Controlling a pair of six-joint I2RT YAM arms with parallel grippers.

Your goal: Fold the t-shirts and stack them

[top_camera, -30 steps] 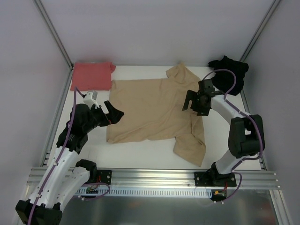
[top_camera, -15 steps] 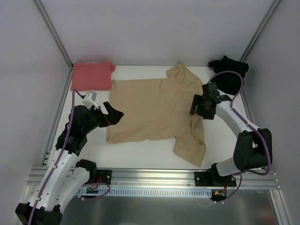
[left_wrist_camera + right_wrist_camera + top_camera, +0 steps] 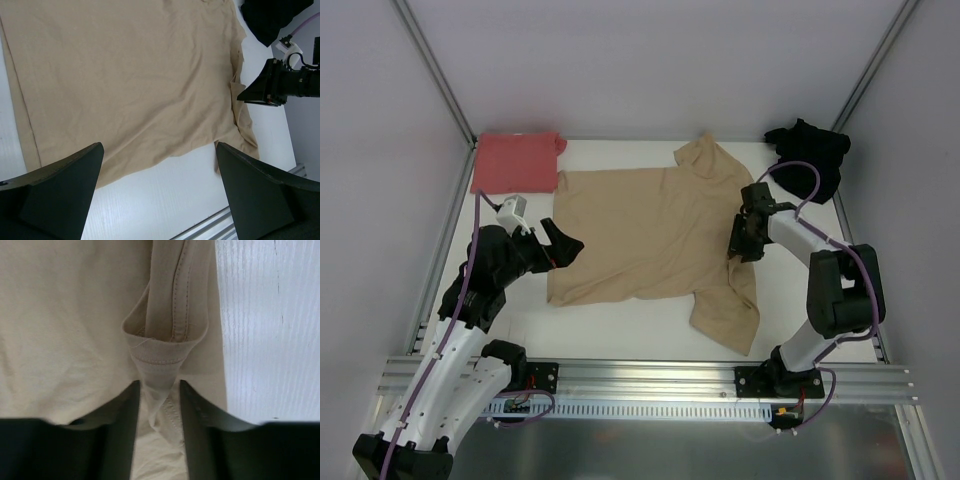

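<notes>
- Aluminium rail [image 3: 650, 375] runs along the near edge and carries both arm bases, so everything on the white table [image 3: 620, 318] lies within their reach.
- The left gripper [image 3: 566, 244] hovers high over the tan shirt's left edge with its fingers spread wide and nothing between them. I read that as waiting to take hold of the hem.
- The tan-beige cloth t-shirt [image 3: 640, 230] lies spread flat and sideways across the middle of the table. One sleeve points toward the rail and the other toward the back wall. Laid out like this, it looks like the shirt being worked on now, and no fold is in it yet.
- The right gripper [image 3: 159, 387] is down at the shirt's right edge, between the two sleeves. Its fingers are drawn in on a raised ridge of stitched band, probably the collar, and the cloth bunches into a loop just beyond the tips. A pinch there would let the arm pull that end over the body of the shirt.
- The salmon-red cloth t-shirt [image 3: 517, 160] sits in the far left corner, already folded into a neat rectangle that I take to be the base of the stack.
- The black cloth t-shirt [image 3: 810, 155] lies crumpled in the far right corner, well out of the way and not yet folded.
</notes>
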